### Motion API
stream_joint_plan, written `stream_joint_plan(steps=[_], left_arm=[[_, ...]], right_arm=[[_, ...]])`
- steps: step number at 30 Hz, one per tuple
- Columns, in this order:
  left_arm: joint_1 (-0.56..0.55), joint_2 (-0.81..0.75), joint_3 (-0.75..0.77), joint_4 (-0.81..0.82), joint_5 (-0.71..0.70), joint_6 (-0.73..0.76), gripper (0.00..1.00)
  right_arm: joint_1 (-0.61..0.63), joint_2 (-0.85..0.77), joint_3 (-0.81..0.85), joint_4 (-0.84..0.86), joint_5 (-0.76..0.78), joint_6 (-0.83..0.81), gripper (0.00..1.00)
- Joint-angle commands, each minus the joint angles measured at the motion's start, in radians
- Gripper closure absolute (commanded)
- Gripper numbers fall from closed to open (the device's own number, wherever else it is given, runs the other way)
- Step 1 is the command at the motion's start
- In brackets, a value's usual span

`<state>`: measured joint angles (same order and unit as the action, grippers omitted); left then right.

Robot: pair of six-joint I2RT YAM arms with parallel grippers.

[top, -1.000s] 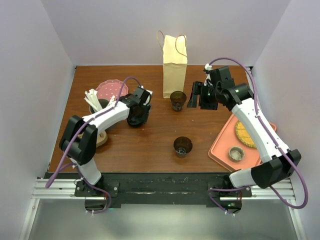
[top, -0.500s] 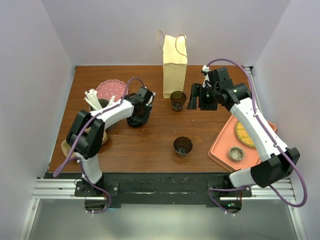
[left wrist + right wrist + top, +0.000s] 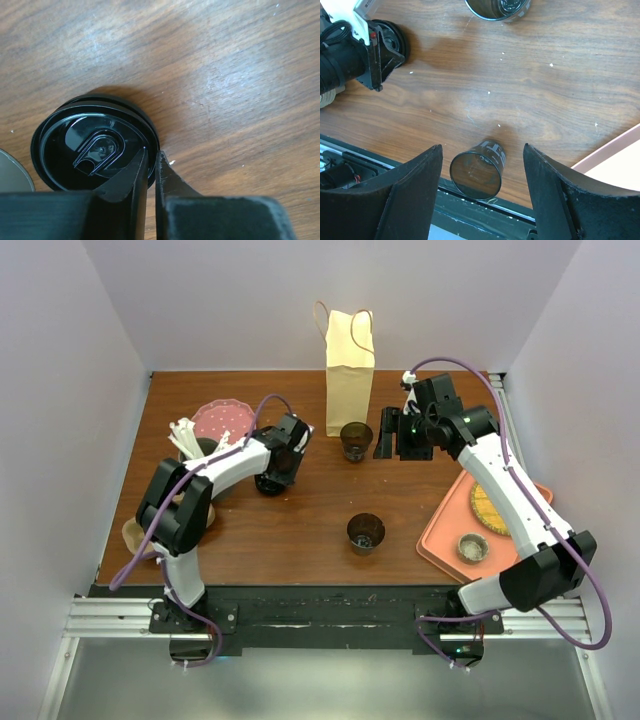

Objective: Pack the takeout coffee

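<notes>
No cup with a lid on it shows. Two open dark brown cups stand on the table: one beside the paper bag (image 3: 350, 370), the back cup (image 3: 356, 438) (image 3: 497, 7), and one nearer the front edge, the front cup (image 3: 366, 532) (image 3: 476, 172). A loose black lid (image 3: 268, 483) (image 3: 95, 150) (image 3: 397, 42) lies left of them. My left gripper (image 3: 275, 476) (image 3: 150, 152) is shut on the lid's rim, one finger inside it and one outside. My right gripper (image 3: 398, 435) (image 3: 481, 147) is open and empty, held high, right of the back cup.
A peach tray (image 3: 450, 525) at the front right holds a round waffle-like item (image 3: 490, 508) and a small bowl (image 3: 472, 547). A pink plate (image 3: 222, 420) and a grey cup of white utensils (image 3: 195, 445) stand at the left. The front rail (image 3: 485, 205) borders the table.
My left arm's elbow has shifted slightly right while its gripper stays at the lid. My right gripper has barely moved.
</notes>
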<state>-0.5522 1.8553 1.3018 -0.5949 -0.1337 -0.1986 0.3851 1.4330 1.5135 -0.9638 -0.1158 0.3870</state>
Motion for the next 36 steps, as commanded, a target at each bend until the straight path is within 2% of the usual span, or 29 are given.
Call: stream_joint_plan(steps=[1, 7, 11, 14, 15, 17, 18, 19, 20, 21, 23, 24, 25, 26, 29, 31, 32, 35, 36], left_arm=[[-0.005, -0.018, 0.056, -0.006, -0.009, 0.010, 0.93], [-0.005, -0.024, 0.099, -0.037, -0.009, 0.008, 0.98], [-0.006, -0.022, 0.189, -0.110, 0.006, -0.005, 0.98], [-0.005, -0.060, 0.235, -0.131, 0.083, -0.050, 0.98], [-0.005, -0.073, 0.243, -0.131, 0.118, -0.061, 0.98], [-0.003, -0.120, 0.249, -0.097, 0.265, -0.100, 0.98], [-0.005, -0.139, 0.243, -0.077, 0.323, -0.117, 0.98], [-0.005, -0.155, 0.232, -0.053, 0.453, -0.133, 0.98], [-0.005, -0.189, 0.202, 0.001, 0.515, -0.168, 0.98], [-0.003, -0.205, 0.183, 0.027, 0.570, -0.186, 0.99], [-0.005, -0.247, 0.119, 0.117, 0.754, -0.232, 0.99], [-0.005, -0.260, 0.094, 0.150, 0.816, -0.249, 0.99], [-0.005, -0.272, 0.071, 0.182, 0.933, -0.266, 0.99], [-0.005, -0.297, 0.019, 0.257, 0.989, -0.310, 0.99], [-0.003, -0.344, -0.094, 0.431, 1.160, -0.436, 1.00], [-0.003, -0.363, -0.146, 0.579, 1.277, -0.513, 1.00], [-0.005, -0.382, -0.201, 0.655, 1.305, -0.595, 1.00], [-0.005, -0.413, -0.284, 0.803, 1.370, -0.697, 0.99], [-0.006, -0.418, -0.300, 0.826, 1.378, -0.709, 0.99]], right_arm=[[-0.002, -0.008, 0.004, 0.031, -0.015, -0.010, 0.31], [-0.002, -0.013, -0.006, 0.036, -0.024, -0.005, 0.31], [-0.002, -0.035, -0.025, 0.075, -0.061, -0.014, 0.31], [-0.002, -0.089, -0.087, 0.192, -0.131, -0.013, 0.31], [-0.002, -0.132, -0.108, 0.282, -0.157, -0.010, 0.31], [0.000, -0.184, -0.211, 0.397, -0.227, 0.003, 0.31], [0.000, -0.213, -0.251, 0.522, -0.252, 0.000, 0.32], [0.000, -0.267, -0.332, 0.586, -0.268, 0.000, 0.33], [0.000, -0.299, -0.372, 0.650, -0.287, -0.013, 0.35], [0.000, -0.333, -0.416, 0.783, -0.318, -0.031, 0.35], [-0.002, -0.440, -0.545, 0.919, -0.324, -0.114, 0.32], [-0.002, -0.471, -0.593, 1.062, -0.340, -0.140, 0.32], [0.000, -0.520, -0.672, 1.120, -0.375, -0.222, 0.32], [0.000, -0.535, -0.702, 1.167, -0.430, -0.296, 0.31], [0.001, -0.531, -0.711, 1.139, -0.602, -0.538, 0.30], [0.005, -0.517, -0.653, 0.996, -0.687, -0.684, 0.30], [0.005, -0.511, -0.639, 0.967, -0.703, -0.713, 0.29], [0.018, -0.510, -0.596, 0.861, -0.728, -0.824, 0.28], [0.027, -0.503, -0.584, 0.774, -0.725, -0.867, 0.29]])
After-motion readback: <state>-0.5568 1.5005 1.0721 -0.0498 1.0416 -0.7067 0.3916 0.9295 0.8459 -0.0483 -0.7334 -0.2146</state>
